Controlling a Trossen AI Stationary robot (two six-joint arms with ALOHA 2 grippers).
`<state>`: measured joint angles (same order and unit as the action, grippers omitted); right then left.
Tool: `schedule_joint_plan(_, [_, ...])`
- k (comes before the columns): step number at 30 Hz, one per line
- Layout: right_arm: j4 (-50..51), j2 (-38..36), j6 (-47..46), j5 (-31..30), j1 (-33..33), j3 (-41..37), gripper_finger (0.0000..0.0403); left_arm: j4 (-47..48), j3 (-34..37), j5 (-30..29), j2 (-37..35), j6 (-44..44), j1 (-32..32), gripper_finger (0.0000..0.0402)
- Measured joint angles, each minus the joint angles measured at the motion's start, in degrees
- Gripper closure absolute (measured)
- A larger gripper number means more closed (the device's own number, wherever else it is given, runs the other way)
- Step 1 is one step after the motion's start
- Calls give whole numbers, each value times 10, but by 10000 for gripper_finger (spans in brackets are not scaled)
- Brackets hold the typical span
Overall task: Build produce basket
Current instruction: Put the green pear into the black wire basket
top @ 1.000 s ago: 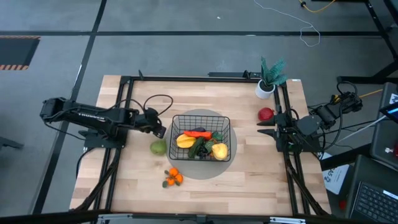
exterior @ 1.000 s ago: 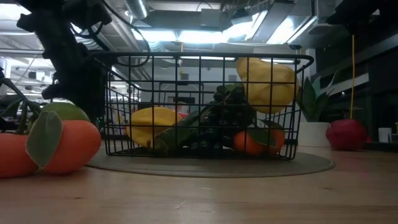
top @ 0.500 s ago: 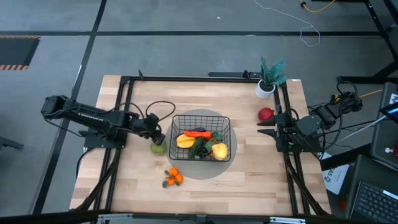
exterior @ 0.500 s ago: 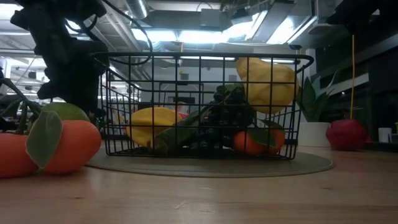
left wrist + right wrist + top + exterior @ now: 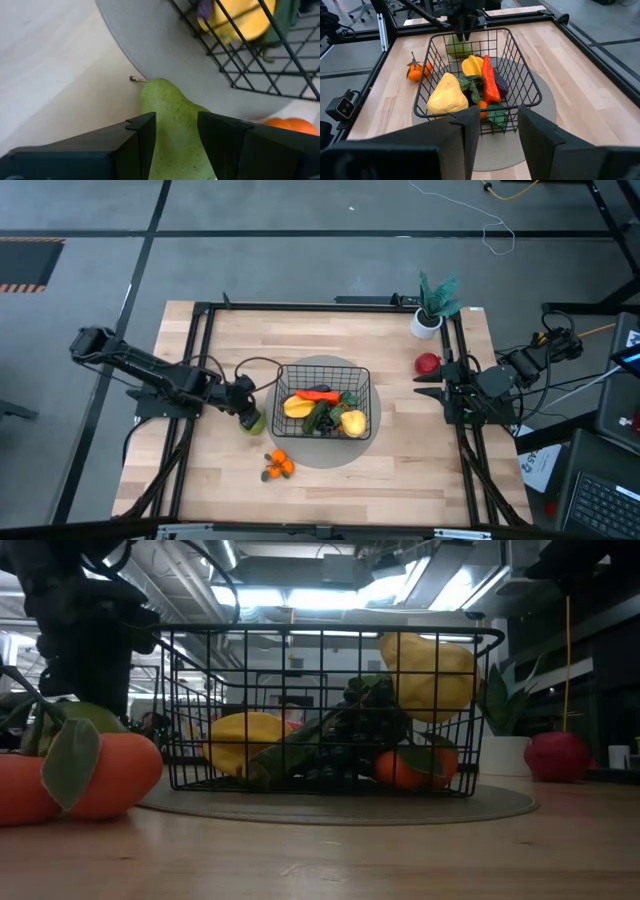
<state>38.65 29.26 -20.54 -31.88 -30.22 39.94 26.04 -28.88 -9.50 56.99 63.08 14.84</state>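
High view: my left gripper (image 5: 250,413) over pear (image 5: 254,421), left of basket (image 5: 325,370). Right gripper (image 5: 425,385) far right, parked.

Left wrist view: jaws open, above pear (image 5: 170,125); long axis runs between fingers (image 5: 142,135), stem away.

Right wrist view: jaws open, empty.

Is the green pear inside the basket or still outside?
Outside. The pear lies on the table beside the basket, below the left gripper's open fingers.

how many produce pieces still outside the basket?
3: the green pear at the basket's left side, below the left claw's fingers; the oranges cluster in front of it; the red apple near the right claw. Others could be hidden.
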Motion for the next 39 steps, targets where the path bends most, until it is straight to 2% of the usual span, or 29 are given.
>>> schedule_joint_plan(8, [0, 0, 0, 0, 0, 0, 279, 0, 0, -10, 0, 13, 30, 269])
schedule_joint_plan(11, [0, 0, 0, 0, 0, 0, 279, 0, 0, -31, 0, 13, 35, 269])
schedule_joint_plan(14, [0, 0, 0, 0, 0, 0, 279, 0, 0, -49, 0, 13, 36, 269])
schedule_joint_plan(31, [0, 0, 0, 0, 0, 0, 279, -1, 0, -66, 0, 13, 36, 269])
schedule_joint_plan(35, [0, 0, 0, 0, 0, 0, 279, -57, 0, -65, 0, 64, 36, 269])
schedule_joint_plan(39, [0, 0, 0, 0, 0, 0, 279, -86, 0, -78, 18, 66, 36, 269])
